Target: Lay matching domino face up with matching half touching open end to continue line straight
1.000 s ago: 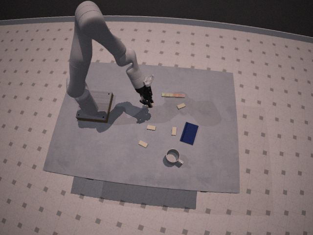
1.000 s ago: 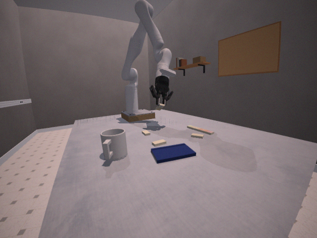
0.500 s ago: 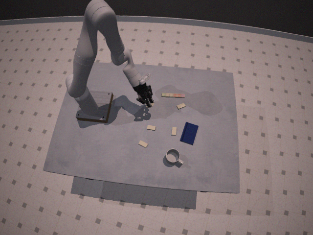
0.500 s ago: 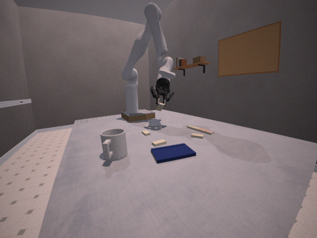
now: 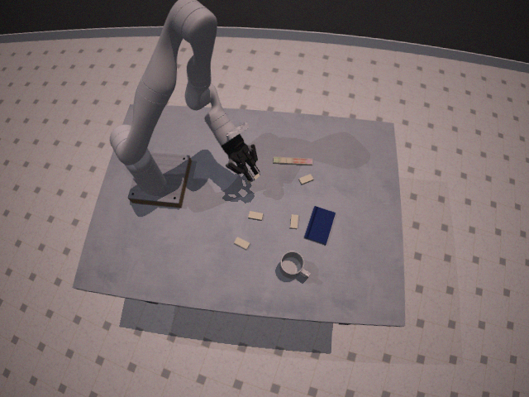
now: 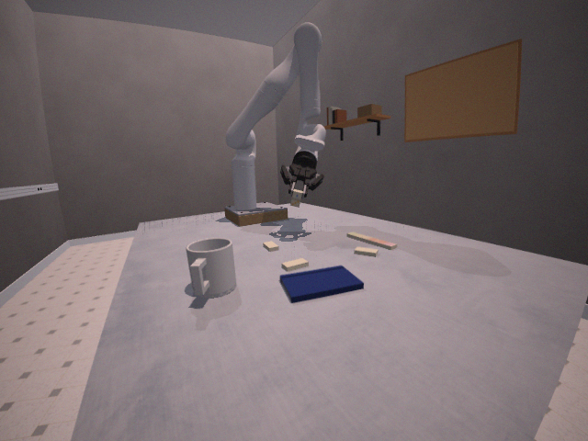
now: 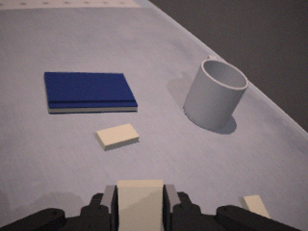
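Looking down from the top view, the gripper [image 5: 253, 175] [image 6: 298, 191] [image 7: 140, 200] is up around 11 o'clock from the middle of the table [image 5: 205, 265] [image 6: 285, 370] [image 7: 159, 38], pinching a pale domino [image 5: 256, 175] [image 6: 296, 197] [image 7: 141, 204]. The line of dominoes [image 5: 293, 160] [image 6: 371, 240] lies at about 3 o'clock from it, slightly higher, greenish at its 9 o'clock end and reddish toward 3. Four loose dominoes sit blank side up, well apart from each other, one of them [image 5: 306, 179] near the line's reddish end, at 5 o'clock. Over in the exterior view, the held piece hangs tilted above the tabletop, with a small bluish mark on the side facing us, too tiny for me to read. The mug [image 6: 211, 266] [image 5: 292, 263] [image 7: 216, 93] is at 9 o'clock from the blue book [image 6: 321, 283] [image 5: 320, 225] [image 7: 90, 92]. Wrist view has the domino snug between both fingers, plain face showing, with another loose one at 11 o'clock from it, just below the book.

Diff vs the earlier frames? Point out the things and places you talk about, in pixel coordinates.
The tool [image 5: 253, 174] [image 6: 298, 190] [image 7: 140, 200] has tilted further, swinging the held domino [image 6: 296, 197] [image 7: 141, 204] with it; grip kept. Unchanged: the line [image 5: 293, 160] [image 6: 371, 240], loose dominoes, blue book [image 5: 320, 225] [image 6: 321, 283] [image 7: 91, 91], mug [image 5: 292, 263] [image 6: 211, 266] [image 7: 215, 94].
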`<state>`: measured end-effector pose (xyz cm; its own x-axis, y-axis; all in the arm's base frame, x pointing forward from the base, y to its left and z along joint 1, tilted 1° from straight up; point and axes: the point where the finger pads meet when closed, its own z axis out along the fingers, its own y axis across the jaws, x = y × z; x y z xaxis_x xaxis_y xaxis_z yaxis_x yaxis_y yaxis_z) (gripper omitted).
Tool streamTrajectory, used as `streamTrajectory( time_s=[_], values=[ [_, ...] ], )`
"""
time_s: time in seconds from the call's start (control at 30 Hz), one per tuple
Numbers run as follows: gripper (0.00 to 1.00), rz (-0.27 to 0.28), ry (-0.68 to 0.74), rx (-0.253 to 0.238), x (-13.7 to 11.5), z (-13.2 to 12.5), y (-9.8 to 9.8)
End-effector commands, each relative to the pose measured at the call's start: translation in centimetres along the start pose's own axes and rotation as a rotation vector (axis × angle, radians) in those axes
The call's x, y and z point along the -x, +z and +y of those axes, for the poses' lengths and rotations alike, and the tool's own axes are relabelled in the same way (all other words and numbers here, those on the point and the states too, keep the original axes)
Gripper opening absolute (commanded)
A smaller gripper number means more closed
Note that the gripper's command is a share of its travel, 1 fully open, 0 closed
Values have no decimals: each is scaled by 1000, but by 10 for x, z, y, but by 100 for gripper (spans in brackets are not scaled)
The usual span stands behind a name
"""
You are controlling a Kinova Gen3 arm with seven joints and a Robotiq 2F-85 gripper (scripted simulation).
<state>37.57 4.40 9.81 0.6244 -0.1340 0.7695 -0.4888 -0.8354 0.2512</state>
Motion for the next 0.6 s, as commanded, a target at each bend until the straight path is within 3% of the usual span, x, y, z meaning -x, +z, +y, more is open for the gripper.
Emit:
streamTrajectory(
  time_s=[0.0,0.57],
  values=[
    [29,76,69,46,1,0,0],
    [29,302,290,202,3,2,-5]
  ],
)
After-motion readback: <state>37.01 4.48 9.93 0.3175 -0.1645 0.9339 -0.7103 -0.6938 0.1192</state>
